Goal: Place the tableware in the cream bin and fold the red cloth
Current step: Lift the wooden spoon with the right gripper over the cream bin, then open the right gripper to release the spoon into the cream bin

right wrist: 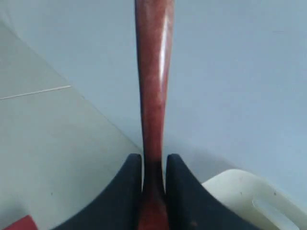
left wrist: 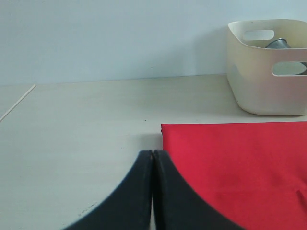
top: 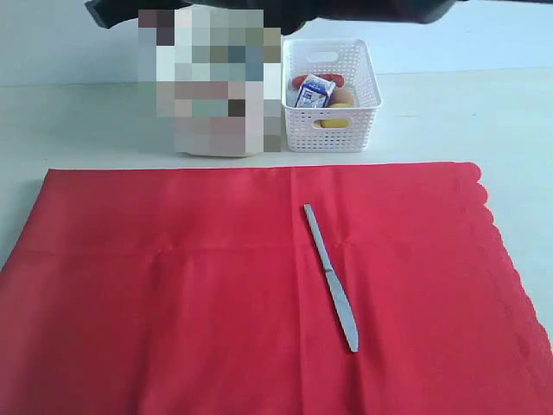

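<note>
Pale table holds red cloth, cream bin, white basket.

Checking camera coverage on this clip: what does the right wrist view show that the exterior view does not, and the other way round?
Only the right wrist view: the right gripper shut on the handle of the dark wooden spoon.
Only the exterior view: the silver table knife lying on the red cloth, and the white perforated basket holding a small milk carton.
Both: the red cloth, just a corner in the wrist view, and the cream bin, mostly blurred in the exterior view.
</note>
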`<move>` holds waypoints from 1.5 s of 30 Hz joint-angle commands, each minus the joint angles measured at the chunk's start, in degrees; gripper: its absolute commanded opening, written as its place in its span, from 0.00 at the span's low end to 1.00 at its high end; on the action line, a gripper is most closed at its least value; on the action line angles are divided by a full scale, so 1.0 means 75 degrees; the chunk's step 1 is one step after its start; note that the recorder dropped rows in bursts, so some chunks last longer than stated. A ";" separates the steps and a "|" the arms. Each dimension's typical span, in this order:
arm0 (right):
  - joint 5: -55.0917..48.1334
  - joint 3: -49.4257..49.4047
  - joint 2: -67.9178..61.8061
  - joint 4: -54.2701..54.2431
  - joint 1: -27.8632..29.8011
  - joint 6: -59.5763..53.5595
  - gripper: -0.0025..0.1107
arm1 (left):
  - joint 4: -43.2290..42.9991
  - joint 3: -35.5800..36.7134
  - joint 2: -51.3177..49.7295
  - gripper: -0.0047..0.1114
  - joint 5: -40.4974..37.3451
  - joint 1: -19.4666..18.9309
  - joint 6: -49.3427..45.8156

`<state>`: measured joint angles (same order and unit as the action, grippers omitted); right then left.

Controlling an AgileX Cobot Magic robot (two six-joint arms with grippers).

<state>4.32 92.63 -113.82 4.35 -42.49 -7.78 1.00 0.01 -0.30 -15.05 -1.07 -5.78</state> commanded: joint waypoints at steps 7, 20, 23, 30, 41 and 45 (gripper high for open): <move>0.2201 0.0053 -0.1064 -0.3567 0.0486 -0.0168 0.03 | 0.0070 -0.0001 0.0040 0.06 0.0007 -0.0020 -0.0003; 0.2241 0.0053 -0.1199 -0.4920 0.0603 -0.1023 0.39 | 0.0070 -0.0001 0.0040 0.06 0.0007 -0.0020 -0.0003; 0.2241 0.0053 -0.1199 -0.4920 0.0603 -0.1023 0.48 | 0.0070 -0.0001 0.0040 0.06 0.0007 -0.0020 -0.0003; 0.1612 0.0053 -0.1088 -0.4920 0.0603 -0.0949 0.55 | 0.0070 -0.0001 0.0040 0.06 0.0007 -0.0020 -0.0003; -0.2638 0.0053 0.0503 -0.4617 0.0603 -0.1045 0.55 | 0.0070 -0.0001 0.0040 0.06 0.0007 -0.0020 -0.0003; -0.3811 0.0035 0.1173 -0.3494 0.0603 -0.0947 0.55 | 0.0070 -0.0001 0.0040 0.06 0.0007 -0.0020 -0.0003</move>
<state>-20.35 92.63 -107.74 -25.61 -38.16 -14.93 1.00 0.01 -0.30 -15.05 -1.07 -5.78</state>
